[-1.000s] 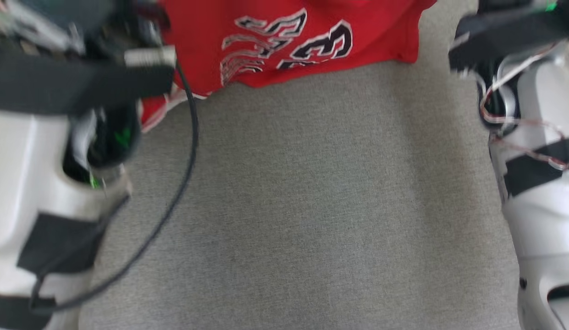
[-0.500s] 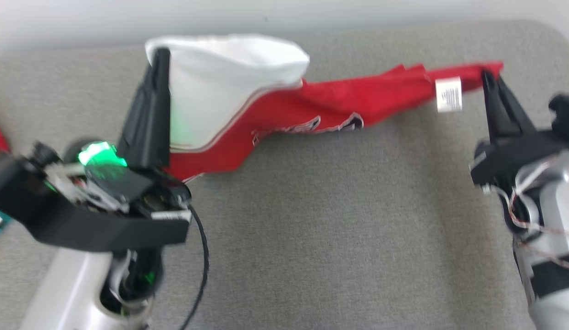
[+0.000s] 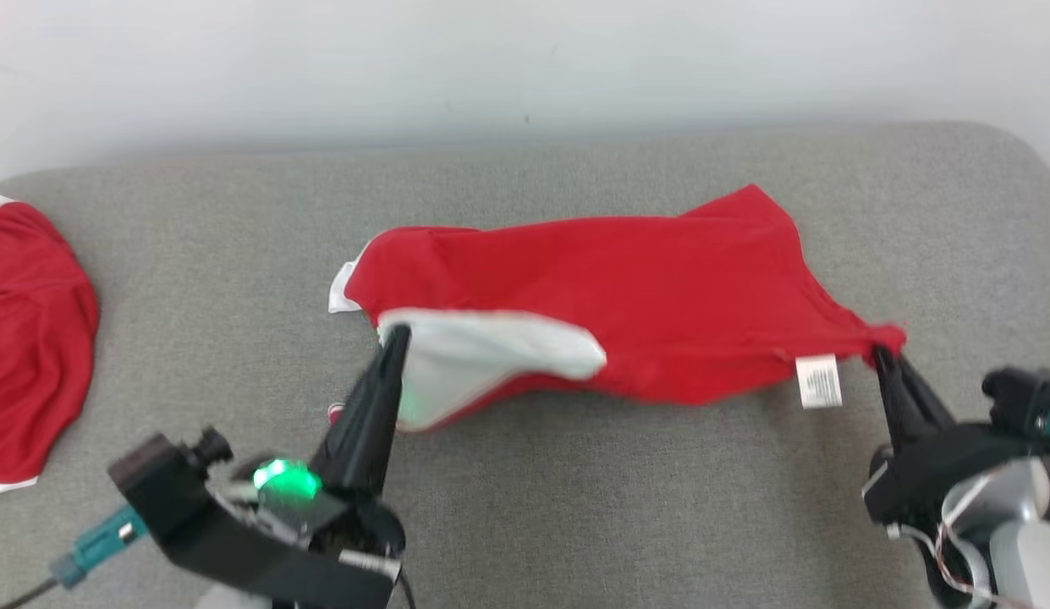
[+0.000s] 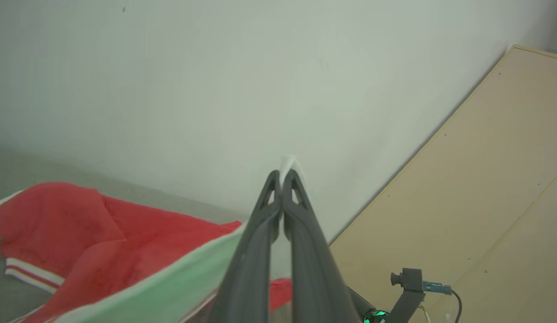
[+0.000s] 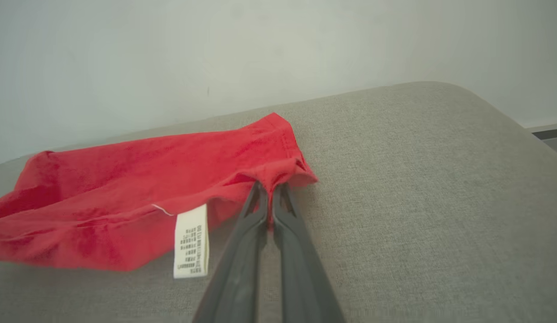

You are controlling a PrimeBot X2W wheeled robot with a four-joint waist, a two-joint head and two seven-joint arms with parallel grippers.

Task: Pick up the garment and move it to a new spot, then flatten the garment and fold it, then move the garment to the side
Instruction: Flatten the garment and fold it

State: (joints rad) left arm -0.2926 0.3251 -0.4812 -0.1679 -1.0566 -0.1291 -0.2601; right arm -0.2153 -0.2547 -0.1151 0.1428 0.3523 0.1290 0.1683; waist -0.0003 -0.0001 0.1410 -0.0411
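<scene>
Mostly bare grey cushion [image 3: 575, 507] around and below both claws, with free room between them and out to the right of the right claw [image 3: 882, 357], up to the rounded far corner. Beyond the fingertips, past the cushion's back edge, a pale wall [image 3: 525, 68]. Stretched between the two claws, lifted at the near edge and lying on the cushion farther out: the red shirt [image 3: 626, 279]. Well left of the left claw [image 3: 396, 337], apart from the shirt, a second red cloth [image 3: 30, 338] at the cushion's left edge. Left claw: clamped shut on the shirt's white-lined hem. Right claw: pinched shut on the red corner, with a white label [image 3: 818, 381] hanging just left of its tips. Near the left claw's base, a teal plug [image 3: 101, 534].
</scene>
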